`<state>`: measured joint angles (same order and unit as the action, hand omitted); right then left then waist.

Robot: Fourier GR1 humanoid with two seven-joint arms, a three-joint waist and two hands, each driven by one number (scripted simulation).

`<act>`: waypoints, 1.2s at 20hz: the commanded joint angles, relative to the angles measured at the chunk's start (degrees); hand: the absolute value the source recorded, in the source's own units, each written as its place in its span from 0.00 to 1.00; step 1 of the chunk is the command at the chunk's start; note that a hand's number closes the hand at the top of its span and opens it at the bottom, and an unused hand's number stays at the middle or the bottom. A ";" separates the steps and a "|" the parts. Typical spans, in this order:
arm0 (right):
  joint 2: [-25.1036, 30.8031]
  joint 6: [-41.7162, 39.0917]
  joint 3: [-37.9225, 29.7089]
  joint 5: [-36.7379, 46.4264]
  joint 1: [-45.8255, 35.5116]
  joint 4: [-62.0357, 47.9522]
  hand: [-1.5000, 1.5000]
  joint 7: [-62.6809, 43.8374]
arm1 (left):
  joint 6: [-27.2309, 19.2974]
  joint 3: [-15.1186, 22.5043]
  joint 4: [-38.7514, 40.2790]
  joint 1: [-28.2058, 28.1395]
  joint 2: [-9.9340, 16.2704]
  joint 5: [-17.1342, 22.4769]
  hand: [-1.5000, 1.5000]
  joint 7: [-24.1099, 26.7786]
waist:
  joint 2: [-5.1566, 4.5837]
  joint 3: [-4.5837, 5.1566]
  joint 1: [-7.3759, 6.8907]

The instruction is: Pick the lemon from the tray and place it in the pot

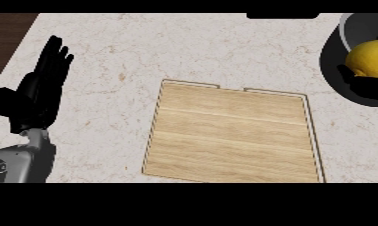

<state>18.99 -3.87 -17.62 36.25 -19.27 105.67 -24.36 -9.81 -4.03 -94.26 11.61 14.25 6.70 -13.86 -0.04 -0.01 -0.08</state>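
Note:
The yellow lemon [365, 57] shows at the right edge, over the dark pot [357, 26] with its grey inside. Black fingers of my right hand [357, 83] curl against the lemon's lower left side; the rest of that hand is cut off by the edge. The wooden tray [232, 135] lies in the middle of the counter with nothing on it. My left hand [43, 87] rests open at the far left, fingers up, well apart from the tray.
The counter is pale speckled stone [148, 50]. A dark wood strip [13, 32] marks its far left end. A small black shape [282, 16] sits at the top edge, behind the tray.

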 commanded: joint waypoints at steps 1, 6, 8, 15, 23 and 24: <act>1.52 3.31 -4.58 -3.05 0.49 -10.19 1.00 8.60 | 0.49 -0.30 -1.55 -1.79 0.34 -0.94 0.50 -0.45 | -0.02 -0.02 -0.21; 6.50 8.12 -6.59 0.02 -5.09 -23.92 1.00 16.16 | 1.57 -2.07 0.72 2.16 1.22 0.49 0.50 -0.61 | -0.18 -0.02 -0.58; 10.77 10.96 -4.59 10.26 -1.51 -23.71 1.00 15.92 | 0.11 0.50 1.26 1.66 -1.35 -0.87 0.50 0.23 | -0.70 -0.03 -0.97; 13.11 23.96 -6.35 14.05 -11.49 -53.63 1.00 25.90 | 2.10 -0.71 -0.64 -0.41 -0.72 0.59 0.50 0.83 | -0.57 -0.10 -1.94; 15.38 22.69 -11.02 8.81 -18.05 -74.26 0.00 32.22 | 0.54 1.44 -0.40 0.57 -2.12 -2.51 0.50 1.05 | -1.02 -0.26 -2.67; 16.03 21.18 -11.92 7.38 -18.87 -75.47 0.00 32.75 | 0.78 -0.08 1.26 1.08 -2.24 -1.02 0.50 1.17 | -0.76 -0.17 -1.87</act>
<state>33.84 18.35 -26.75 46.36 -36.48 39.06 5.54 -8.63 -4.22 -93.36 12.97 12.96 5.74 -13.22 -0.46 0.18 -1.93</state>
